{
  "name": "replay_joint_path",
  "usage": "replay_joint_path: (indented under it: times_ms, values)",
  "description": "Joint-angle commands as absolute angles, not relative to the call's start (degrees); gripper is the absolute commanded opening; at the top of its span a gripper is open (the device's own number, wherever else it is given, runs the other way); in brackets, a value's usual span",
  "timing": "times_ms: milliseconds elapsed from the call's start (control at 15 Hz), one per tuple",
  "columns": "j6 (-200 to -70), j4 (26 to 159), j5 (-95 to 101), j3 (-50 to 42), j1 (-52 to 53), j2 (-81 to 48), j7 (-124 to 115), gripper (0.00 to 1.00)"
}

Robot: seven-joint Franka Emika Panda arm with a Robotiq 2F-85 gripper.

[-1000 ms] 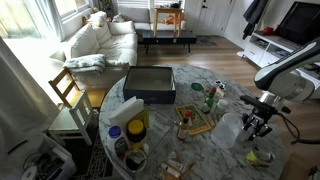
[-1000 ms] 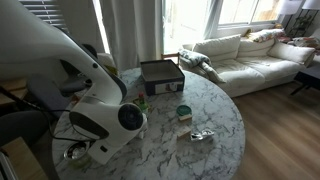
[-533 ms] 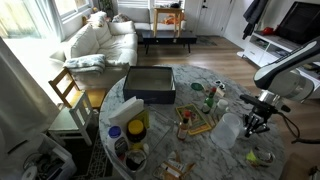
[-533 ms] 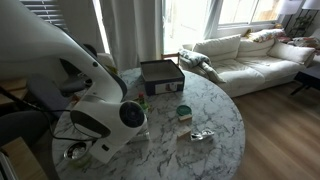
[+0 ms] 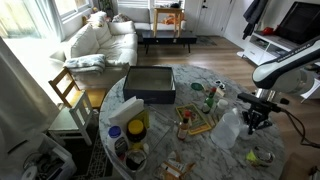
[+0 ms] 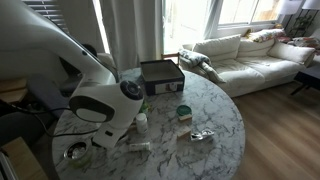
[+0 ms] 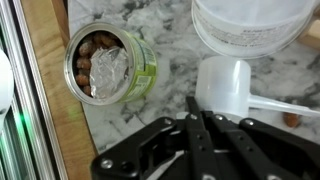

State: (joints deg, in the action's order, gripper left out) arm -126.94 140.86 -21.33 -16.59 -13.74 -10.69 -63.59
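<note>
While its 2 fingers sit nearly shut, the gripper [image 7: 196, 108] has a white scoop [image 7: 222, 82] by its fingertips, contact unclear, and the marble table [image 7: 168, 92] below (an open can [image 7: 105, 65] lies near, a white tub [image 7: 250, 25] beyond)

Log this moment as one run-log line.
gripper: nearly shut | nearest: white scoop, by fingertips, contact unclear | nearby: open tin, white tub | surface: marble table

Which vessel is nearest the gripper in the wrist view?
The white scoop, right by the gripper, contact unclear; the green can and big tub sit farther away.
</note>
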Motion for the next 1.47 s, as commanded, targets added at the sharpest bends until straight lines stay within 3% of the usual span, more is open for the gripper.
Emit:
replay_joint_path:
  times_ms: [0, 933, 1400]
  values:
    - [-126.6, 142.3, -13.6, -16.1, -11.1, -5.3, -67.3, 0.01]
    - [-107.0, 139.2, 23.0, -2.7, -6.5, 12.7, -77.5, 0.01]
    - [-111.5, 142.1, 28.6, 3.9, -2.5, 15.4, -72.8, 0.01]
